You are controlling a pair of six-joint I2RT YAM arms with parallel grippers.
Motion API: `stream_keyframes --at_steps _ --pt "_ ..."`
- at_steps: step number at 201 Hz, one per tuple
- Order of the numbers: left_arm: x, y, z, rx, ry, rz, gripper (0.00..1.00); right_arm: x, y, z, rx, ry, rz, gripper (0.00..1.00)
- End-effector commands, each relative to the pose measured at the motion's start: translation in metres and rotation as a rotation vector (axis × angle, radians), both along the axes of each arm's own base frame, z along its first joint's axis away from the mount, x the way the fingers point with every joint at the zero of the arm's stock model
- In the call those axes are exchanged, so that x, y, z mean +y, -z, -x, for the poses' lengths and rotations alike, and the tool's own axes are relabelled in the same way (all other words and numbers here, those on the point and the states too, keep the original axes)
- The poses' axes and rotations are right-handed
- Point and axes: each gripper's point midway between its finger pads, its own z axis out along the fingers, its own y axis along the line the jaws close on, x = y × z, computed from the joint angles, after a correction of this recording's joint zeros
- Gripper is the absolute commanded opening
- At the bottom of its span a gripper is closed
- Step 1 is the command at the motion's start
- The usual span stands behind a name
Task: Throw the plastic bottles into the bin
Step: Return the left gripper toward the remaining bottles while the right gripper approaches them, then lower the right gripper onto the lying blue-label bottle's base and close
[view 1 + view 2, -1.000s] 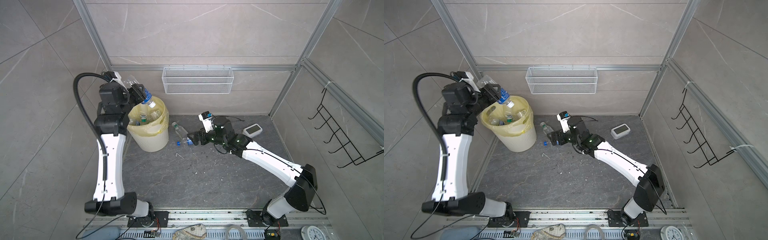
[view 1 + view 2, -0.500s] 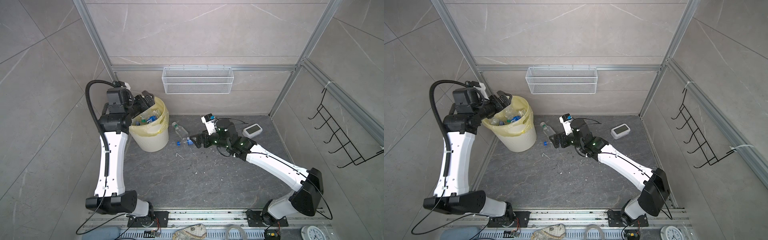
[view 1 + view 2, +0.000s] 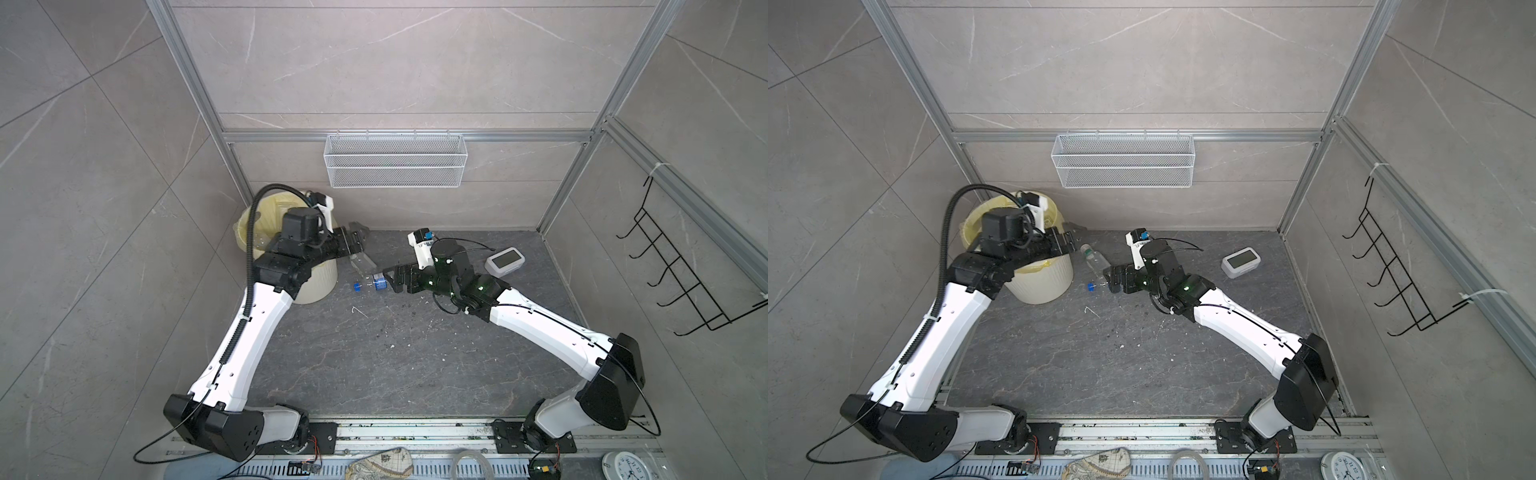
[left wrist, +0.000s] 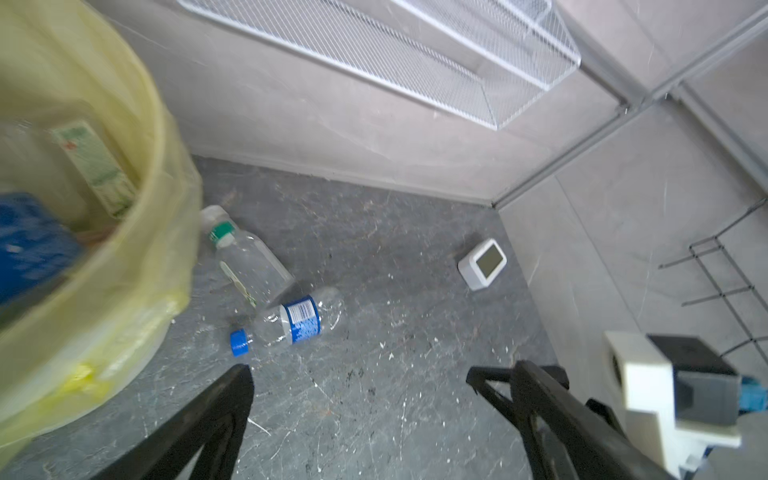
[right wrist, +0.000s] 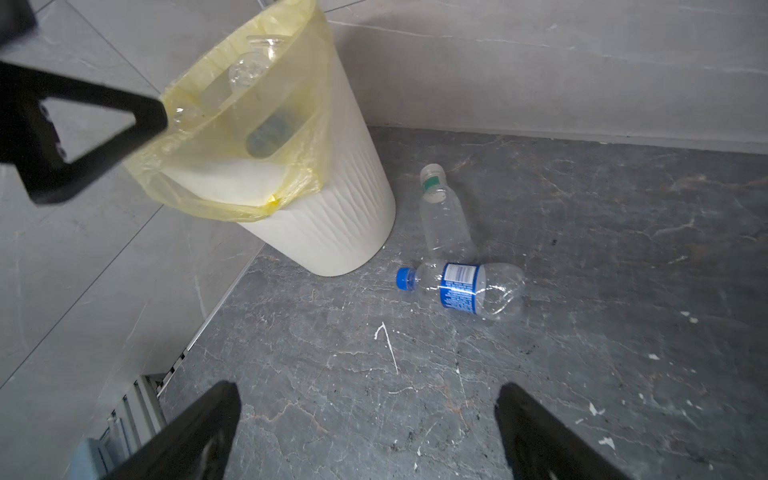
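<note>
A white wire mesh basket (image 3: 395, 166) hangs on the grey tiled back wall (image 3: 395, 62), above the dark marbled floor (image 3: 374, 365).

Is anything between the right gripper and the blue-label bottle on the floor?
Nothing visible: only bare floor lies between the open right gripper and the blue-label bottle. The green-banded bottle lies beyond it, nearer the bin.
</note>
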Motion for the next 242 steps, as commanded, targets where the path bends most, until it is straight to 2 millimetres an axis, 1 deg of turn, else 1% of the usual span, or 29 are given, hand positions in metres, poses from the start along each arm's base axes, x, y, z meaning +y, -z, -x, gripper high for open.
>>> stream_keyframes --at_steps 1,21,41,59,78,93,119,154,178,199,232,242 --pt "-0.02 -0.002 -0.005 -0.107 0.043 -0.03 1.0 -0.03 0.034 -0.017 0.115 0.147 0.031 0.99" --pt "-0.028 0.025 -0.005 -0.073 0.055 -0.005 1.0 -0.057 0.058 -0.031 0.204 0.236 -0.004 0.99" --pt "-0.032 0.053 -0.006 -0.039 0.055 -0.023 1.0 -0.071 0.077 -0.042 0.26 0.287 -0.018 0.99" --pt "-0.031 0.073 -0.009 0.0 0.041 -0.031 1.0 -0.071 0.094 -0.049 0.307 0.304 -0.017 0.99" --pt "-0.03 0.093 -0.011 0.043 0.009 -0.012 1.0 -0.065 0.111 -0.056 0.353 0.321 -0.033 0.99" --pt "-0.028 0.104 -0.012 0.091 -0.031 0.018 1.0 -0.058 0.123 -0.062 0.389 0.336 -0.064 0.99" --pt "-0.034 0.115 -0.009 0.13 -0.038 0.098 1.0 -0.043 0.14 -0.074 0.459 0.356 -0.131 0.99" --pt "-0.037 0.129 -0.01 0.183 -0.051 0.127 1.0 -0.024 0.158 -0.092 0.531 0.392 -0.23 0.99" --pt "-0.036 0.131 -0.011 0.192 -0.058 0.128 1.0 -0.009 0.17 -0.101 0.576 0.39 -0.284 0.99" --pt "-0.036 0.132 -0.011 0.201 -0.063 0.138 1.0 0.003 0.175 -0.109 0.606 0.388 -0.34 0.99" --pt "-0.035 0.134 -0.013 0.22 -0.07 0.175 1.0 0.015 0.183 -0.119 0.633 0.413 -0.372 0.99" --pt "-0.032 0.134 -0.015 0.224 -0.076 0.192 1.0 0.019 0.189 -0.12 0.651 0.424 -0.386 0.99"
